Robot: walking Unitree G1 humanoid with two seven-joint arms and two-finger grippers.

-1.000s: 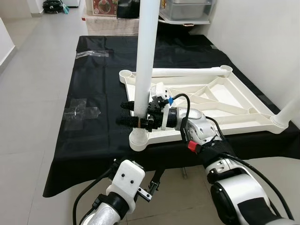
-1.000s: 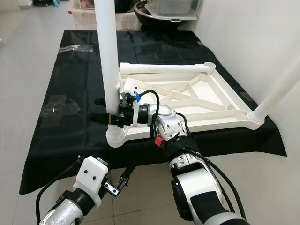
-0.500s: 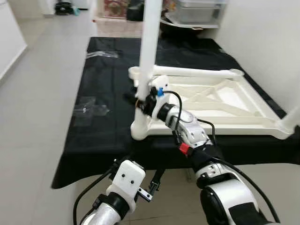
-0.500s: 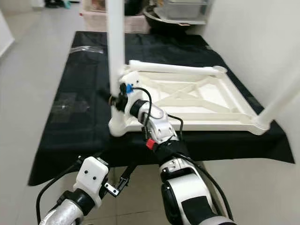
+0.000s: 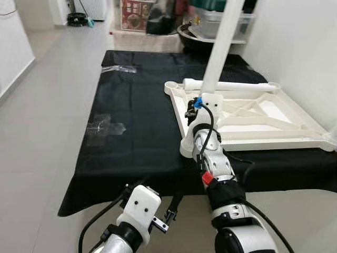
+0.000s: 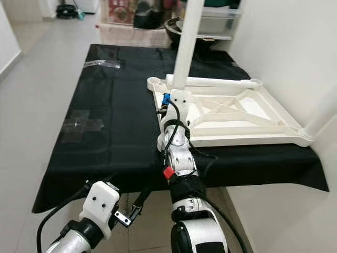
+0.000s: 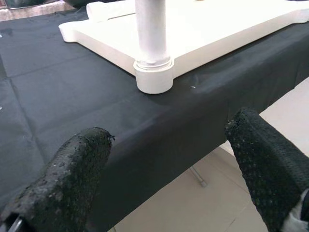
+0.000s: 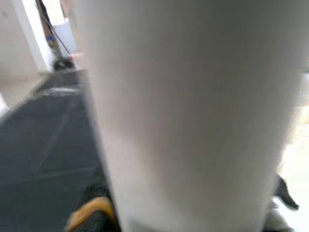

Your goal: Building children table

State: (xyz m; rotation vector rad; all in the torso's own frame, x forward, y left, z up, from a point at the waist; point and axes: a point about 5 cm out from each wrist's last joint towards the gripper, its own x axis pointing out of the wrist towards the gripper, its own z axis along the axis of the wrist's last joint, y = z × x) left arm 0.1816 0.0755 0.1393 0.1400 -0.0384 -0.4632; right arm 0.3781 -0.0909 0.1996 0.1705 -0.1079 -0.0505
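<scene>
Right gripper [image 5: 196,112]: reaches forward from the near edge to the near-left corner of the tabletop; fingers closed around the leg, on the shaft, well above the socket. In the right wrist view the white shaft stands directly before the camera, with black finger parts at either side of it.
Left gripper [image 7: 169,159]: held low, near the robot, above and in front of the cloth edge; two black textured fingers [image 7: 72,169] spread wide apart, nothing between them.
Leg [image 5: 220,45]: white round tube, smooth, upright with a slight lean to the right; lower end seated in the corner socket.
Socket [image 7: 153,76]: white round collar at the tabletop's near-left corner, with a narrower ring where the tube enters; it sits close to the near edge of the cloth.
Tabletop [image 5: 274,138]: white plastic, square, lying upside down on the cloth at the right side; underside shows raised rims and diagonal ribs.
Second leg [image 6: 213,82]: white tube lying flat along the far edge of the tabletop, between its two far corners.
Third leg [image 6: 321,117]: white tube rising from the near-right corner, cut off by the picture edge.
Cloth [image 5: 137,121]: black, covers the low surface; creased; clear tape patches on its left part.
Floor [image 5: 47,116]: pale tiles, left of the cloth.
Wall [image 6: 295,47]: white, right of the tabletop.
</scene>
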